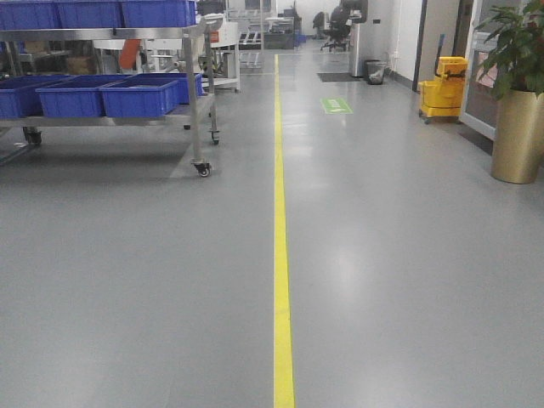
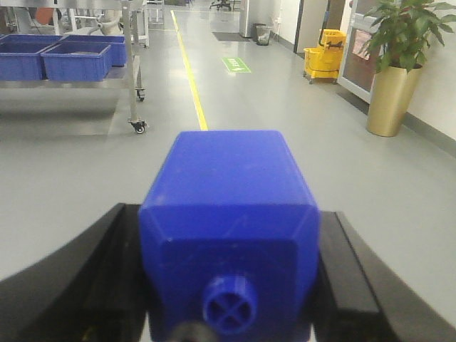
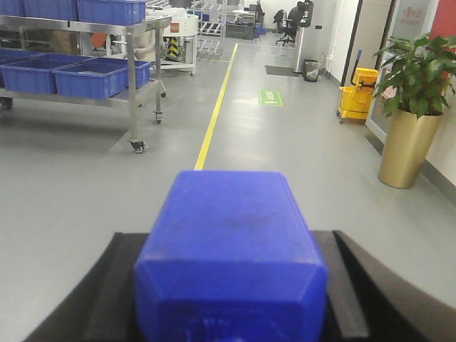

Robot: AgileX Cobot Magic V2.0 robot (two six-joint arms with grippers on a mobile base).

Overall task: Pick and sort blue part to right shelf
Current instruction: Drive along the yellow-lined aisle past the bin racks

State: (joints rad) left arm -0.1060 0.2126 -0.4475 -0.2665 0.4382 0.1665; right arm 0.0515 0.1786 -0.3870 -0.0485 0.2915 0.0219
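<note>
Carrying step, seemingly: the right hand (image 3: 228, 239) is clamped on the blue part (image 3: 231, 263) between its fingers (image 3: 107, 292), the left hand (image 2: 228, 210) on a knobbed blue block (image 2: 231, 242); next, drive to the right shelf, unseen

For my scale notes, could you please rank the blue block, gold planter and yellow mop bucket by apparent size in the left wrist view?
1. blue block, only because it is nearest
2. gold planter
3. yellow mop bucket
</note>
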